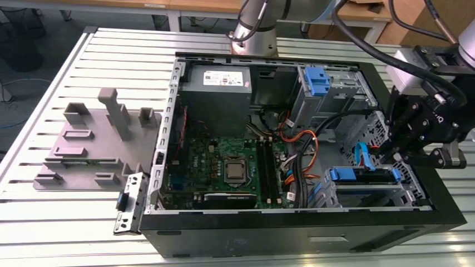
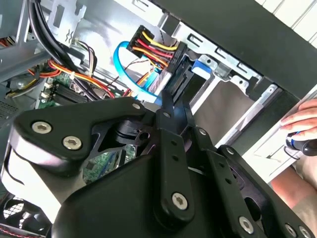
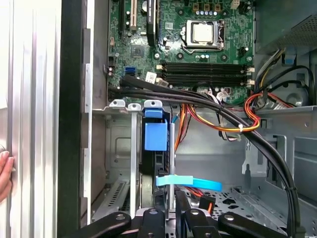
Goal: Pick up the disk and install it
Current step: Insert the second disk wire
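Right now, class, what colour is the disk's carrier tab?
Blue; the disk shows it best in the first wrist view.

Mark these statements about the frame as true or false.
1. The computer case lies open on a slotted metal table. True.
2. The end effector hangs over the grey fixture tray. False: it is at the drive bay, at the exterior view's right.
3. The disk, with blue rails, sits in that bay. True.
4. A fan cooler covers the processor. False: it is bare.
5. A person's hand is beside the case. True.
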Controlling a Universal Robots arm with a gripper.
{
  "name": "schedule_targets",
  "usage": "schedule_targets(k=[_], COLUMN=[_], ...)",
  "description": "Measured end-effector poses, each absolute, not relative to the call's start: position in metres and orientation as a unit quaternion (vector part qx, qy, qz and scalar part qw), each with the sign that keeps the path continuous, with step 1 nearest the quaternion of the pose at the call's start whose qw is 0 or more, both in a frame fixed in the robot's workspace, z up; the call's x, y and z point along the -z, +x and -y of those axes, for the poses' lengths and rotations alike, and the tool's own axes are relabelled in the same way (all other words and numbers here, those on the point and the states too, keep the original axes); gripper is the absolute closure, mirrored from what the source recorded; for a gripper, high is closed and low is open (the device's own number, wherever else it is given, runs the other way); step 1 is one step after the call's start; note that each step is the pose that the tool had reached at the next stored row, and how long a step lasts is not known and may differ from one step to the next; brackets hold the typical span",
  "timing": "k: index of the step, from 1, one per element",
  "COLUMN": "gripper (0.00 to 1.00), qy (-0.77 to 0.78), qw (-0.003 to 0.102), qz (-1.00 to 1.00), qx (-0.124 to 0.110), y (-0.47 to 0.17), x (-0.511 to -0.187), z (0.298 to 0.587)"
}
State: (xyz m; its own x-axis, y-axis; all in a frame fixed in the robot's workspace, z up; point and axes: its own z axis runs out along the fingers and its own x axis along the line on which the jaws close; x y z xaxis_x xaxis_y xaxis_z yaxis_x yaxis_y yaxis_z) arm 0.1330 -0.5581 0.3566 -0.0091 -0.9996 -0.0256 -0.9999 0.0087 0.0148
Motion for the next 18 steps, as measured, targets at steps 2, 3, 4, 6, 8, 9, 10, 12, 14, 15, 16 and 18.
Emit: schedule_targets(k=[2,3,4,6,8,9,10,12,14,15,16,18], gripper=[0.76,0.76,0.76,0.76,0.76,0.76,0.76,0.76,0.76,0.76,0.76,0.76], qy=[-0.704,-0.704,-0.704,-0.704,-0.704,-0.704,-0.704,-0.704,-0.704,-0.704,-0.704,-0.704], qw=[0.004,0.004,0.004,0.004,0.004,0.004,0.004,0.004,0.004,0.004,0.004,0.004], qz=[-0.71,-0.71,-0.71,-0.71,-0.71,-0.71,-0.71,-0.71,-0.71,-0.71,-0.71,-0.71], qx=[-0.014,-0.014,-0.014,-0.014,-0.014,-0.014,-0.014,-0.014,-0.014,-0.014,-0.014,-0.014], y=[0.135,0.136,0.138,0.14,0.142,0.144,0.145,0.147,0.148,0.149,0.15,0.152], x=[-0.356,-0.356,-0.356,-0.356,-0.355,-0.355,-0.355,-0.354,-0.354,-0.354,-0.353,-0.353], z=[0.557,0.557,0.557,0.556,0.555,0.554,0.554,0.553,0.553,0.552,0.552,0.552])
